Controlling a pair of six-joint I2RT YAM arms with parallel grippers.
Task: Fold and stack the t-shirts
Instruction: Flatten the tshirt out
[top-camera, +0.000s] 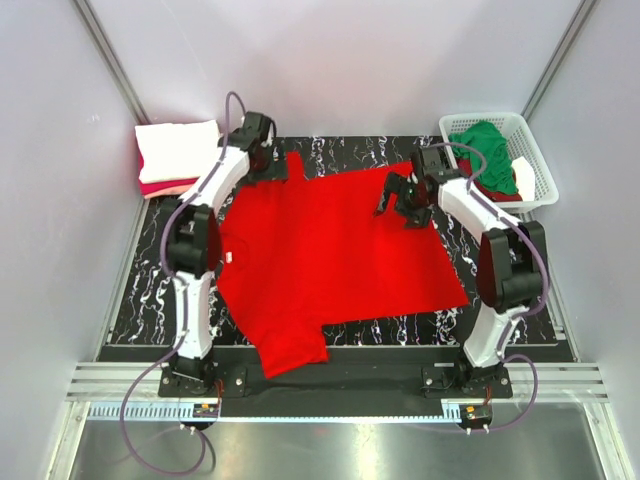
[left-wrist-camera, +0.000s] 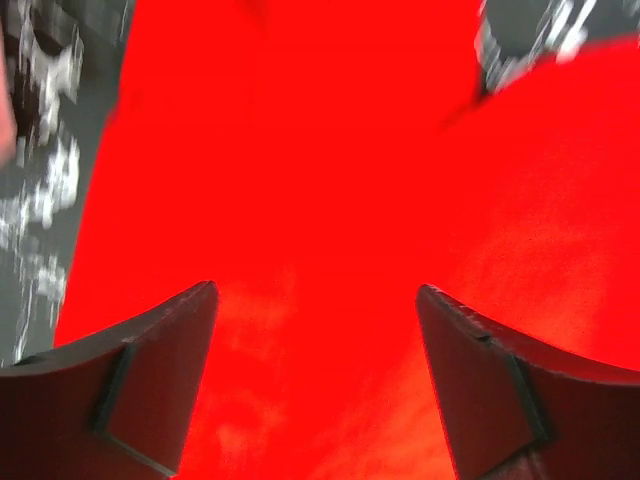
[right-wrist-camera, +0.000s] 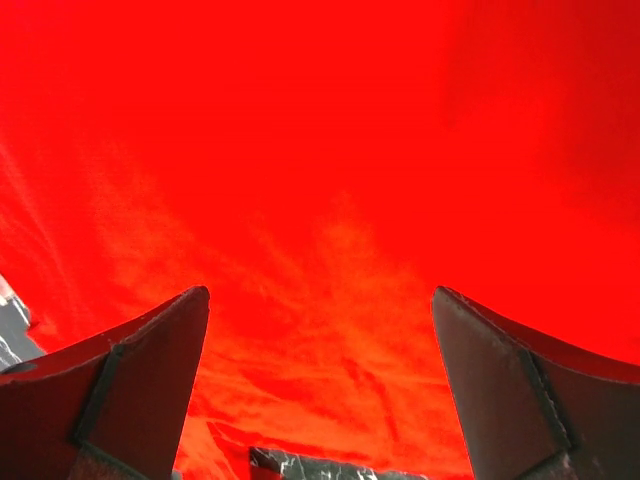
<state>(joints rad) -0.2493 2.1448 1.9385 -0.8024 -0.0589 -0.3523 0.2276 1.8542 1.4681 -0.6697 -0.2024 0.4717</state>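
Note:
A bright red t-shirt (top-camera: 330, 250) lies spread flat on the black marbled mat (top-camera: 150, 300), with its small white neck label (top-camera: 232, 258) by the left arm. My left gripper (top-camera: 272, 168) hovers low over the far-left sleeve, jaws wide apart with only red cloth (left-wrist-camera: 320, 200) beneath them. My right gripper (top-camera: 398, 205) hangs over the shirt's far-right edge, also open, above red cloth (right-wrist-camera: 330, 180). Neither grips the cloth. A folded white shirt (top-camera: 178, 148) rests on a pink one at the far left.
A white lattice basket (top-camera: 540, 165) stands at the far right, holding crumpled green (top-camera: 490, 150), dark red and white shirts. Grey walls close in on three sides. A metal rail (top-camera: 330, 385) runs along the near edge by the arm bases.

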